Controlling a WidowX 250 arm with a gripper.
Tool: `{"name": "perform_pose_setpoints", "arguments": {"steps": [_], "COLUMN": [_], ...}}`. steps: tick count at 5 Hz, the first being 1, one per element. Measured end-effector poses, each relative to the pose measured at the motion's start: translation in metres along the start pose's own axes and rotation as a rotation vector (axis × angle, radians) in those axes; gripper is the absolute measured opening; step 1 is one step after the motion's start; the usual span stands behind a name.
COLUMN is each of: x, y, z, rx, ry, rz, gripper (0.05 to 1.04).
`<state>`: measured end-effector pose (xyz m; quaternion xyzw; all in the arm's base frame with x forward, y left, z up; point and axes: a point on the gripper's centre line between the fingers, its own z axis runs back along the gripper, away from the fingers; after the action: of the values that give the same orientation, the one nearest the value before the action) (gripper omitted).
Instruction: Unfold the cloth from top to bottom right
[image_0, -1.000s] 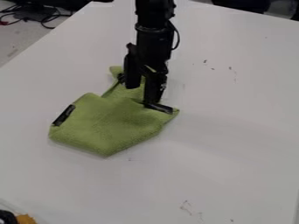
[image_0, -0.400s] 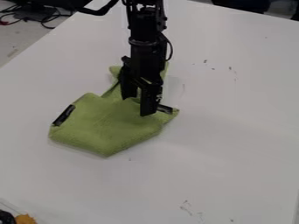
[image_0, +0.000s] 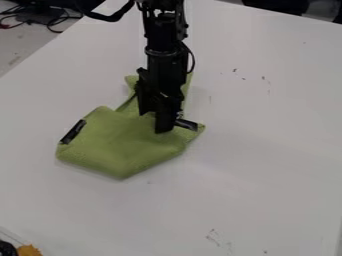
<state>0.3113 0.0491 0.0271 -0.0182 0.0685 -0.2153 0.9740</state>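
Note:
The gripper (image_0: 155, 121) hangs over the cloth's upper middle part, its fingers still a little apart and their tips low at the fabric. Beneath it the green cloth (image_0: 120, 145) lies folded on the table, its broad front part coming to a blunt point toward the camera. A narrower part of the cloth runs up behind the gripper, partly hidden by it. Dark strips mark the cloth's left edge and its right corner. Whether the fingertips touch the cloth, I cannot tell.
The white table (image_0: 260, 165) extends around the cloth, with small dark marks at its right and front. An orange object (image_0: 28, 250) with a black part sits at the bottom left corner. Cables (image_0: 47, 19) lie beyond the table's left edge.
My gripper has come down and slightly left over the cloth, and its fingers stand closer together than before. The cloth has kept its place and shape.

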Motion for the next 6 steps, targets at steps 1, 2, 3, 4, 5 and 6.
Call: {"name": "perform_pose_setpoints", "arguments": {"steps": [1,2,3,4,5,6], "x": [0.0,0.0,-0.004,-0.008,-0.015,-0.02], "y": [0.001,0.001,-0.004,-0.022,-0.045,-0.065], "z": [0.0,-0.002,-0.007,0.003,0.011,0.018], "rx": [0.004,0.008,0.0,0.022,0.052,0.086], "ry": [0.001,-0.004,0.009,-0.013,-0.057,-0.082], "rz": [-0.013,-0.018,-0.01,-0.026,-0.026,-0.019], "gripper": [0.351,0.142,0.059,0.054,0.054,0.054]}}
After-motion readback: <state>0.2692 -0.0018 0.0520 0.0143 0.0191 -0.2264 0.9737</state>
